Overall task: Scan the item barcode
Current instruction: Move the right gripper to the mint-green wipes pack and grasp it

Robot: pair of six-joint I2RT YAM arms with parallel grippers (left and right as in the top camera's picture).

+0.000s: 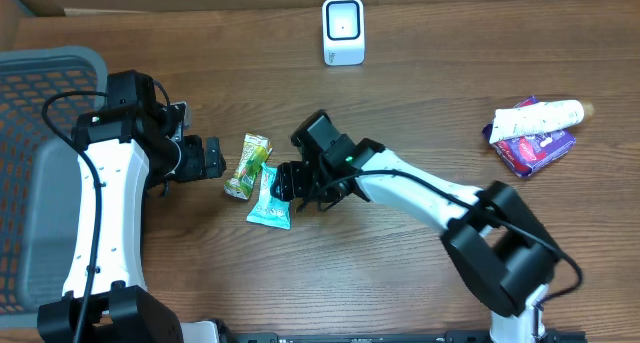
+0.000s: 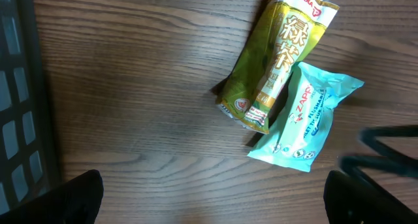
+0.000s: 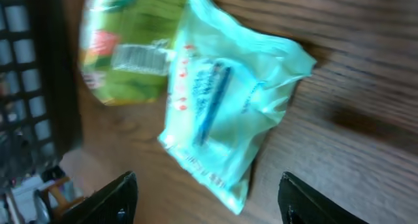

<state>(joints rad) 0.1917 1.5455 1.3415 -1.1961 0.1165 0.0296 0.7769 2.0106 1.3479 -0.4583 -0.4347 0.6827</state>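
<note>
One green packet [image 1: 247, 165] lies just ahead of the left pincer [image 1: 212, 158], one teal packet [image 1: 270, 198] ahead of the right pincer [image 1: 290, 180]. Both pincers gape wide, neither packet gripped.

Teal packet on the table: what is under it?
The teal packet rests on the wooden table, the green tea pack against one edge. Anything beneath the packet is covered.

Scanner [image 1: 343, 30] at 12 o'clock of table [image 1: 400, 283], basket [image 1: 40, 83] at 9, tube and purple pack at 3. Carton [image 1: 246, 165] near centre; pouch [image 1: 270, 201] touching at its 5. Left gripper [image 1: 212, 158] at carton's 9, right gripper [image 1: 287, 180] at pouch's 2.
</note>
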